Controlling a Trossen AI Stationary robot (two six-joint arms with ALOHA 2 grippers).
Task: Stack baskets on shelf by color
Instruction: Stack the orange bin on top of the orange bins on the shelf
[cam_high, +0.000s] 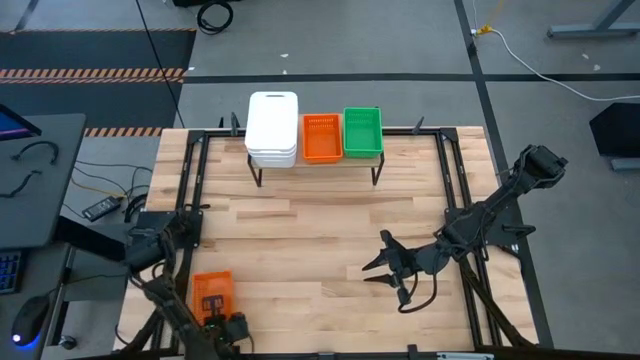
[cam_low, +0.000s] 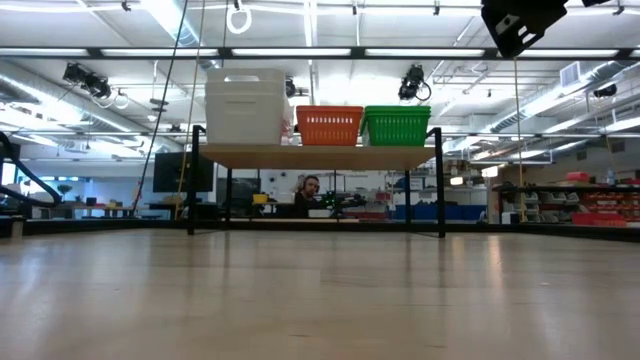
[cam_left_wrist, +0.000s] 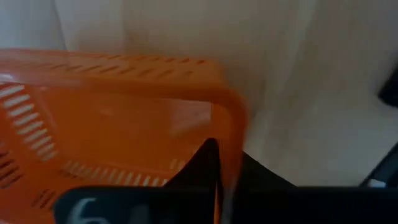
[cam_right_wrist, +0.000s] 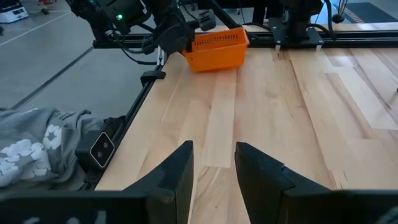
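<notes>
While left gripper (cam_high: 222, 318) fingers clamp rim of orange basket (cam_high: 211, 293), right gripper (cam_right_wrist: 211, 180) fingers stand partly open, empty, over bare tabletop (cam_high: 300, 240).

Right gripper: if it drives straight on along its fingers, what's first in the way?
Bare tabletop first; then likely the orange basket held by the left gripper. Right gripper is open; depth is unclear.

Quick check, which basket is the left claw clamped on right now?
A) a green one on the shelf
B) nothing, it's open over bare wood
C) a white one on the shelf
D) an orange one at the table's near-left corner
D: the left claw is shut on the rim of the orange basket at the table's near-left corner, with one of its fingers inside the basket wall in the left wrist view.
</notes>
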